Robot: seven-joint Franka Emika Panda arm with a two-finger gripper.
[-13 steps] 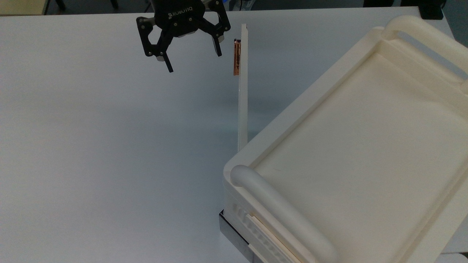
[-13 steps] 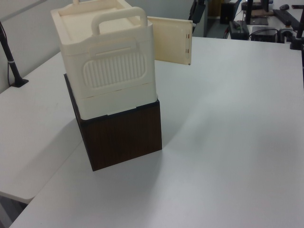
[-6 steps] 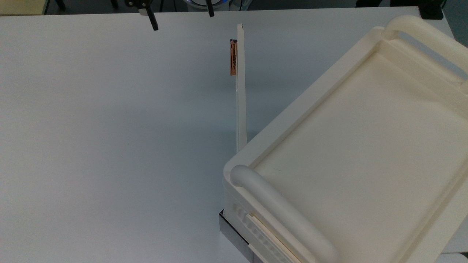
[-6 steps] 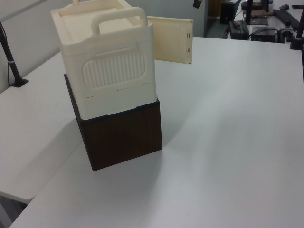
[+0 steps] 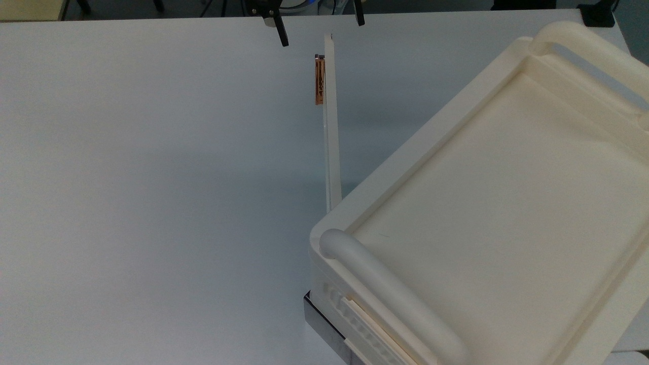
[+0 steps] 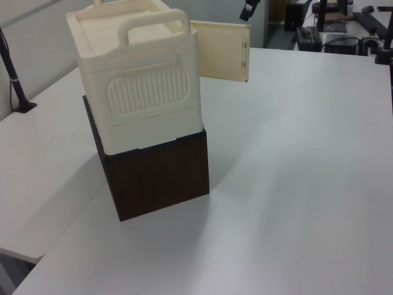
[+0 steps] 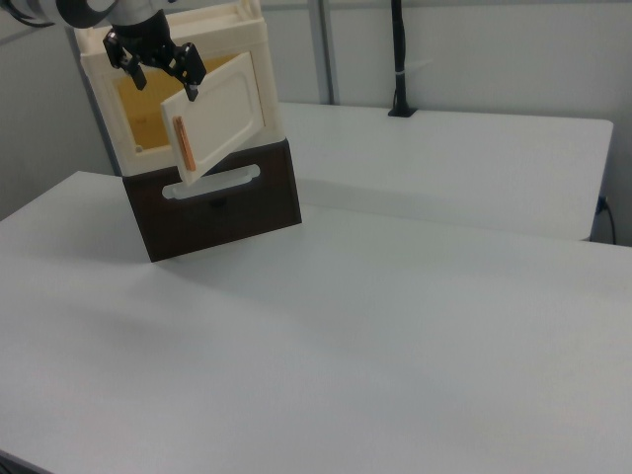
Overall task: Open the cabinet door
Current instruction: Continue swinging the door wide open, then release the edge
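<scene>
The cabinet door (image 7: 225, 111), a thin cream panel with a copper-orange bar handle (image 7: 181, 144), stands swung out from the cream cabinet (image 7: 253, 39). The top view sees the cabinet door (image 5: 331, 147) edge-on, with its handle (image 5: 319, 81) near the free end. My gripper (image 7: 166, 79) hangs open and empty just above the door's free upper corner. In the top view the gripper (image 5: 319, 25) shows as two black fingertips, one on each side of the door's edge line. The left view shows the door (image 6: 222, 50) and one finger (image 6: 247, 10) above it.
The cabinet (image 6: 141, 80) sits on a dark wood box (image 6: 161, 175) on a white table (image 5: 152, 203). Thick rounded bar handles (image 5: 395, 299) cross its top. A black pole (image 7: 398, 59) stands at the table's far edge in the right view.
The gripper rose from beside the handle to the top view's upper edge, then shifted to the top view's right, over the door's end. The door's free end swung slightly to the top view's left.
</scene>
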